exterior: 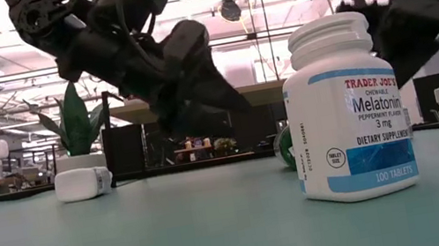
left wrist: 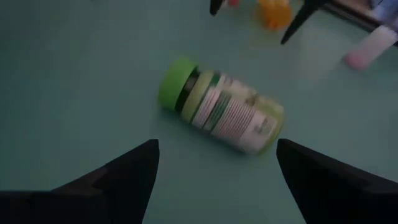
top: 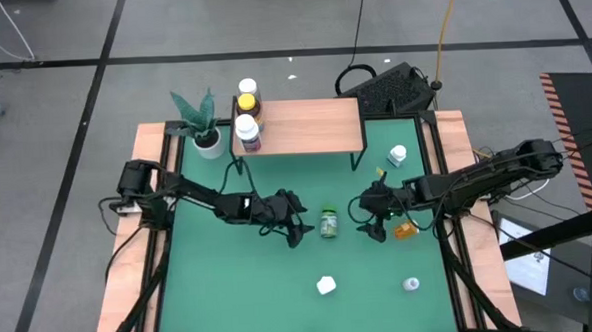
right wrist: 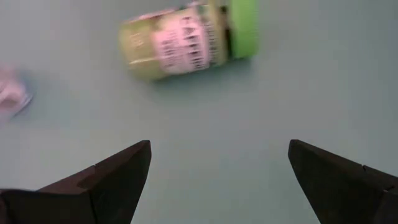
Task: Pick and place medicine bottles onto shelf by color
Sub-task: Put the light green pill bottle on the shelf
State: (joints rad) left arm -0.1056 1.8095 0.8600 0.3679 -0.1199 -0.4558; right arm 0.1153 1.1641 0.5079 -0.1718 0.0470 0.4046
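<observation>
The green bottle [top: 329, 224] lies on its side at frame centre, between the wide-open, empty left gripper [top: 301, 230] and right gripper [top: 372, 225]; next, one must straddle and clamp it.

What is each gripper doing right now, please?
Left gripper: open, empty, beside the green bottle lying on the table.
Right gripper: open, empty, near the same bottle.
</observation>
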